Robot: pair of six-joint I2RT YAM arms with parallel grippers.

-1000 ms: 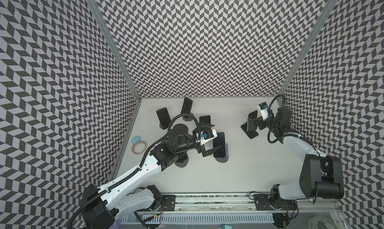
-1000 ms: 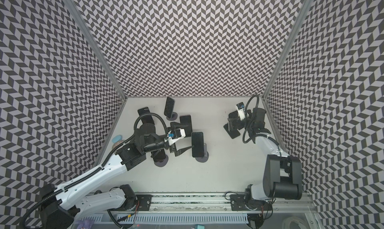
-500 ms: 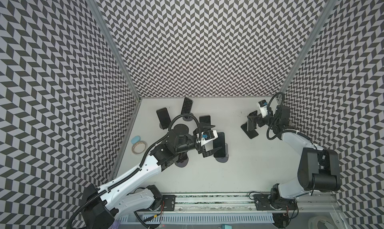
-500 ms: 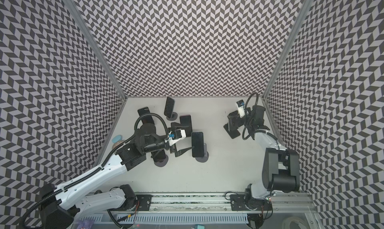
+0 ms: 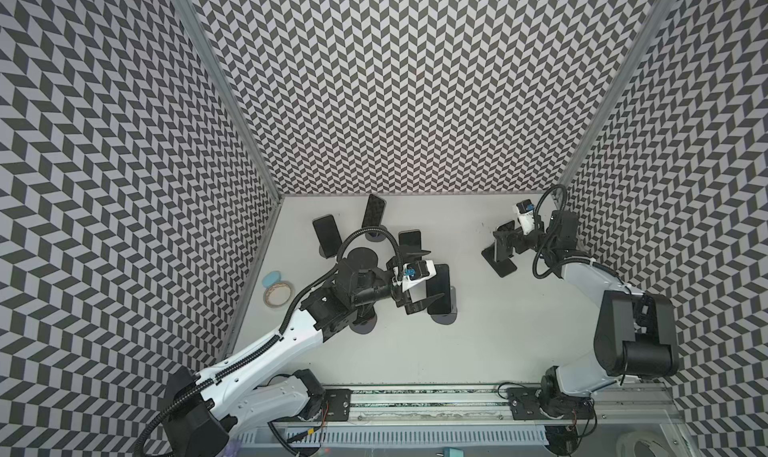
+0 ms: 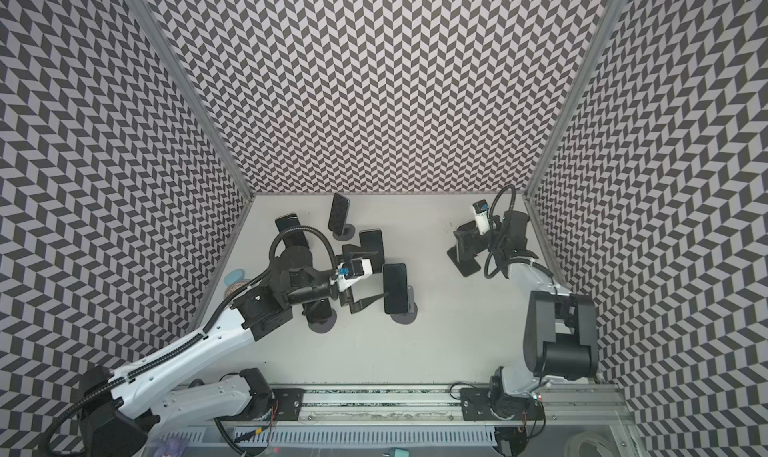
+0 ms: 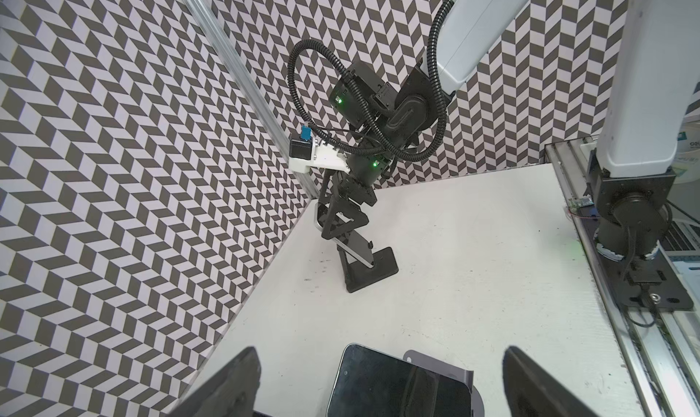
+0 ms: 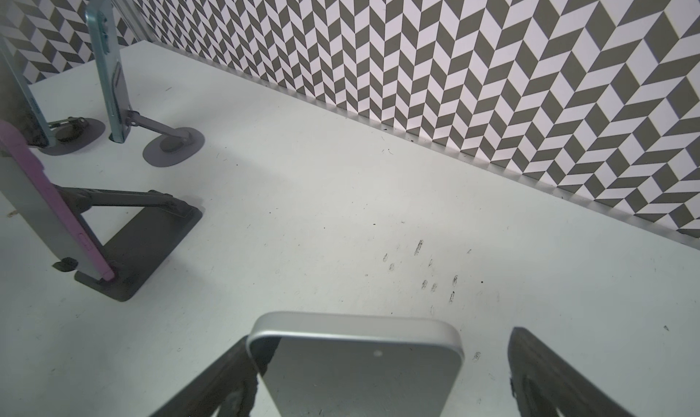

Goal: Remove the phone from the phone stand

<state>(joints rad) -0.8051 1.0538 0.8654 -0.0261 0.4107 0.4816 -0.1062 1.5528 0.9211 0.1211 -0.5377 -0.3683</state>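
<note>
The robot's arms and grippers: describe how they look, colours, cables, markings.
Both the left arm and right arm: white shells, black joints, a black ribbed cable looped at each wrist. White wrist camera mount with blue plug. Green lights on the right arm. Black, tapered fingers.

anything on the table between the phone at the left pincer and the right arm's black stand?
Nothing: bare table between phone and black stand, clearest in the left wrist view.

Twin overhead views of the whole table; wrist views low, close behind jaws.
</note>
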